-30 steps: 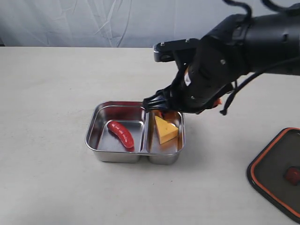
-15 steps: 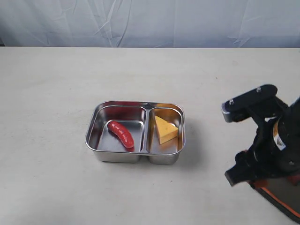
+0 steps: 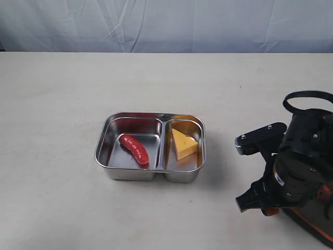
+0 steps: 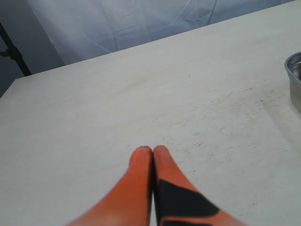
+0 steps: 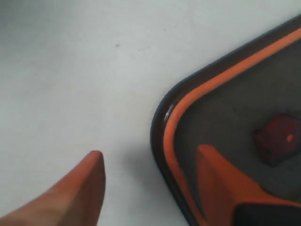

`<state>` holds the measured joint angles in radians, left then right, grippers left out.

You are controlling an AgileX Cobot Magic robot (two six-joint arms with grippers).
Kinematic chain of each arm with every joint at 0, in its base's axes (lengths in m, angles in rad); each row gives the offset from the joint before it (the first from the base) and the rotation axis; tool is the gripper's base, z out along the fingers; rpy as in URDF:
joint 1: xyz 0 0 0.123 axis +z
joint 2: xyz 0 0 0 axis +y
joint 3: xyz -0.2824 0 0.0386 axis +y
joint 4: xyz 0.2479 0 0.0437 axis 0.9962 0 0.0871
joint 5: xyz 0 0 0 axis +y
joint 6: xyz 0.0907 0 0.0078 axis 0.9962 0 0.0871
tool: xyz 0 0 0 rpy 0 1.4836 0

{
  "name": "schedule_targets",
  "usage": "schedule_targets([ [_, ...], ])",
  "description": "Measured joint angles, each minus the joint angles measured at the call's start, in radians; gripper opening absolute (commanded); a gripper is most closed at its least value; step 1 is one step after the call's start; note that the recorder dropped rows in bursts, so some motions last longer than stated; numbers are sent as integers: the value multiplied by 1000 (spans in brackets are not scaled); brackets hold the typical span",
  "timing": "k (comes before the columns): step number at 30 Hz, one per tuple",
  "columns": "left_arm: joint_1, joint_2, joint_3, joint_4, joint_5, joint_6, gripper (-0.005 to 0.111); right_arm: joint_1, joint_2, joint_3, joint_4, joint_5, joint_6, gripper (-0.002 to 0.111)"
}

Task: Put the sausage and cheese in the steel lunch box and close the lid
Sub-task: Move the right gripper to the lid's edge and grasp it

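Sausage (image 3: 134, 149) lies in the left compartment of the uncovered steel lunch box (image 3: 151, 115) at mid-table in the exterior view, w/ cheese (image 3: 184, 144) in the right compartment, just across the divider. Lid (image 5: 235, 117) sits flat on the table (image 3: 62, 94) well to the right of the box, orange seal showing, w/ right gripper (image 5: 150, 155) low over its rounded corner, jaws wide: one finger over bare table, the other over the lid near the valve (image 5: 277, 139), nothing held. Left gripper (image 4: 153, 153) hangs over bare tabletop apart from the box, orange fingers pressed together, empty.
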<state>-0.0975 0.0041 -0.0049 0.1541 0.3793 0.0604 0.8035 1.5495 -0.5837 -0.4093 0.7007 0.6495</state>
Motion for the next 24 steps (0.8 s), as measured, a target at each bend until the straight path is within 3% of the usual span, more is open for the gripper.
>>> schedule_targets([
  [4, 0, 0, 0, 0, 0, 0, 0, -41, 50, 0, -4, -78, 20, 30],
  [12, 0, 0, 0, 0, 0, 0, 0, -95, 98, -9, -2, -147, 27, 26],
  [16, 0, 0, 0, 0, 0, 0, 0, -96, 107, -10, -10, -147, 27, -1],
  [24, 0, 0, 0, 0, -2, 0, 0, -100, 126, -7, 0, -195, 29, -1],
])
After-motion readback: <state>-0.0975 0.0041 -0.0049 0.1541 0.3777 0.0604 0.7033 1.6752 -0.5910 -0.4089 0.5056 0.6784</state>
